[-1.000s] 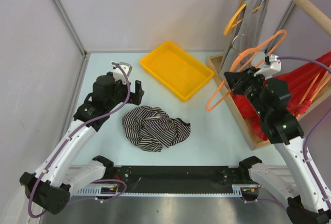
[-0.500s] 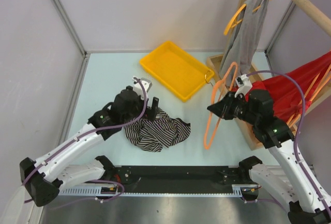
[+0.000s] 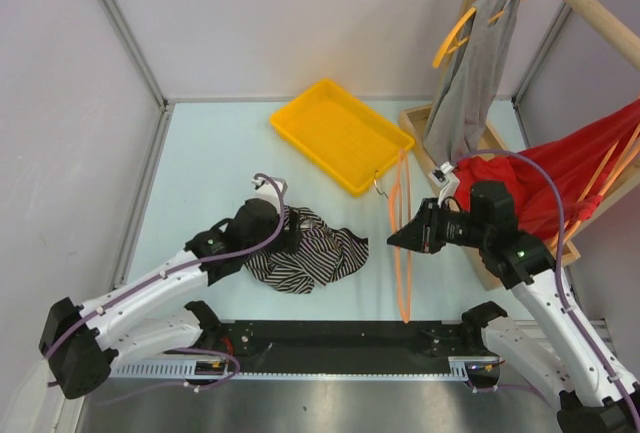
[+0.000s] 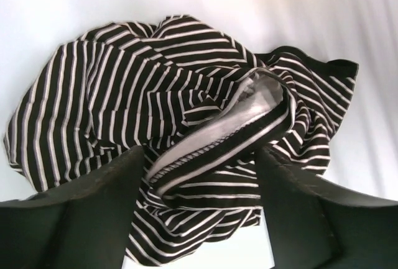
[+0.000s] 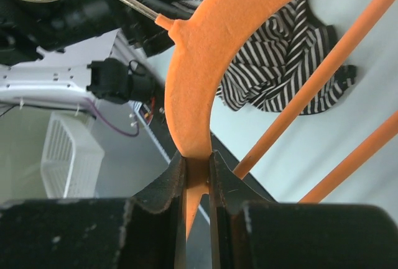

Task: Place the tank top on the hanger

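The striped tank top (image 3: 305, 250) lies crumpled on the table near the front; it also shows in the left wrist view (image 4: 186, 120) and the right wrist view (image 5: 280, 64). My left gripper (image 3: 287, 233) is open, low over the tank top's left part, its fingers (image 4: 81, 219) on either side of a fold. My right gripper (image 3: 402, 240) is shut on the orange hanger (image 3: 401, 243), which hangs edge-on above the table right of the tank top, silver hook (image 3: 381, 185) uppermost. In the right wrist view the hanger (image 5: 205, 82) is pinched between the jaws.
A yellow tray (image 3: 340, 134) sits at the back centre. A wooden rack (image 3: 480, 223) at the right bears a grey garment (image 3: 478, 78) and a red cloth (image 3: 560, 173) on orange hangers. Arm bases and a black rail (image 3: 340, 338) line the near edge.
My left gripper has moved forward and down onto the tank top. My right gripper has carried the hanger left and forward off the rack, turning it edge-on.
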